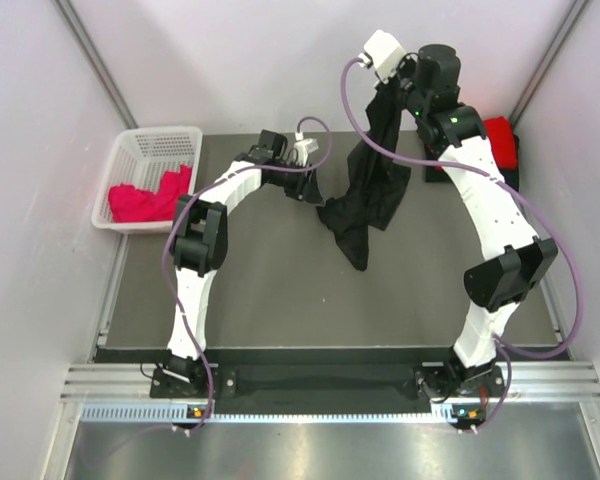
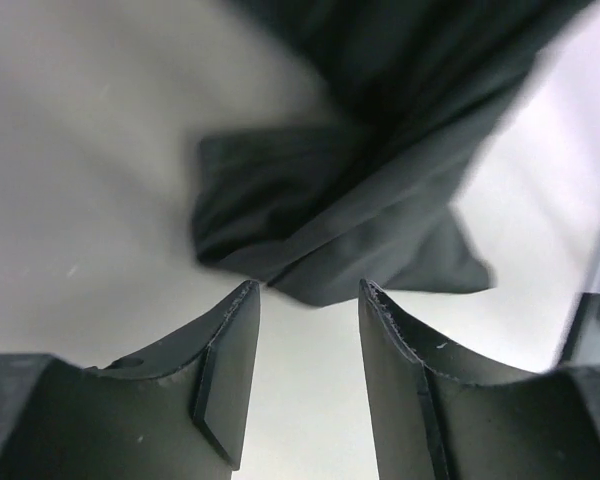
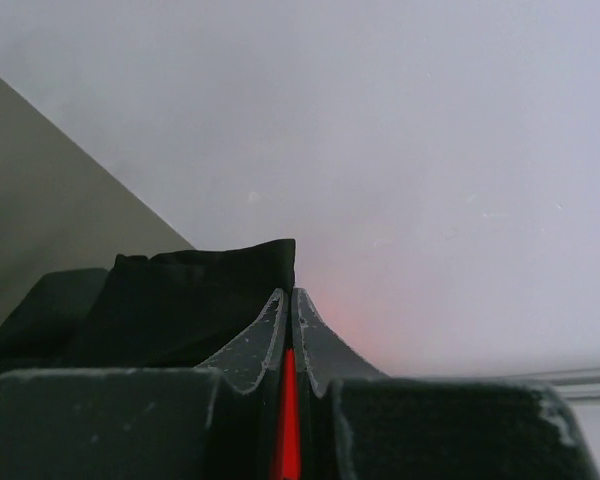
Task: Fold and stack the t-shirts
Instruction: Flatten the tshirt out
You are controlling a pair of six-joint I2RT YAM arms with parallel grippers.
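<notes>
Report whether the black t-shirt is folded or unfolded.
Unfolded: the black t-shirt hangs bunched from the raised right gripper, its lower end trailing on the table.

white left arm [image 1: 188, 300] and right arm [image 1: 480, 190] with black joint housings [image 1: 198, 235], looping purple cables [image 1: 572, 290], white wrist cameras [image 1: 383, 47], and black wedge-shaped, scuffed-edged fingers [image 2: 230, 340]

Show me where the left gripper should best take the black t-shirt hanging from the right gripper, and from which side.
Probably the lower fold of the black t-shirt, which juts toward the open left gripper. Come from the left arm's side, straight ahead: the right gripper holds the top high, so the cloth hangs bunched and that edge sticks out, thin enough to pinch.
</notes>
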